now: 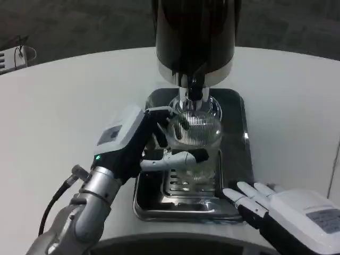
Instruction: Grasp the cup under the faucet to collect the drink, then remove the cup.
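Under faucet (194, 87): cup (195, 130) | left hand (139, 139) grips, fingers partly hidden

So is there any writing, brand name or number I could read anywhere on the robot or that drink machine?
Nothing can be read.
Left hand: a pale label on its white back, too blurred to read.
Right hand: a grey label on its white back, also too blurred.
Drink dispenser: no text visible.
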Controlling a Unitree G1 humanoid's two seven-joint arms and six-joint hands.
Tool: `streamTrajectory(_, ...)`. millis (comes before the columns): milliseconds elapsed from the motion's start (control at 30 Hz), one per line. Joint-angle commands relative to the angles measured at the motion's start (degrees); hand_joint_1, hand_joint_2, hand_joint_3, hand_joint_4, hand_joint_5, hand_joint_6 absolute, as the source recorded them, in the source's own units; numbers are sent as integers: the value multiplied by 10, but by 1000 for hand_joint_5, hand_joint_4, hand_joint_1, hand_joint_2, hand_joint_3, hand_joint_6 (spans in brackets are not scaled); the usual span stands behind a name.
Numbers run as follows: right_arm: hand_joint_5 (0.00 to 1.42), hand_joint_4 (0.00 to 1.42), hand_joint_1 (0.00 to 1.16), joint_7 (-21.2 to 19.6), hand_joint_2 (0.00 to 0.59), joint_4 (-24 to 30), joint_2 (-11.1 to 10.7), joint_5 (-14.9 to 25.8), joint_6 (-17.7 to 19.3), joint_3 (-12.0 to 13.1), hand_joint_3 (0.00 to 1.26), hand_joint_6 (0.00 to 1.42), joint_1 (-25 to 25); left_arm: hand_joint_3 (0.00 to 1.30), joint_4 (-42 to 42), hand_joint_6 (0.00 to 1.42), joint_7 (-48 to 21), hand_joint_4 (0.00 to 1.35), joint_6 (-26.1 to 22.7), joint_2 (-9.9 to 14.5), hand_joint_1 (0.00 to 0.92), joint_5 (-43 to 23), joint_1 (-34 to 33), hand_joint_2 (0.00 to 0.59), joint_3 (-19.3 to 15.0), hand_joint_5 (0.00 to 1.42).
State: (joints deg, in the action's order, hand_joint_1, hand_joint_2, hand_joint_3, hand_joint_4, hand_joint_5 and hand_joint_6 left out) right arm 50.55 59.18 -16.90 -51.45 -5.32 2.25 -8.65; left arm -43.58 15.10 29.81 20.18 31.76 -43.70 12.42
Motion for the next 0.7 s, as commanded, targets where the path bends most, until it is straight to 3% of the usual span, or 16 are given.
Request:
streamTrajectory(33,0,0,532,1,437,8,-1,5,-1,-1,74,0,-4,690,-3,800,-12,423,18,15,153,-13,3,8,-2,618)
streamTrajectory(333,0,0,530,6,437,8,-6,9,-15,-13,81,0,5,461,12,619,-23,254,23,30,101,-25,9,4,-7,490)
streamTrajectory(700,0,0,529,1,437,4,-19,20,-41,-22,91,0,15,435,54,526,-42,222,30,41,95,-47,35,13,-23,433)
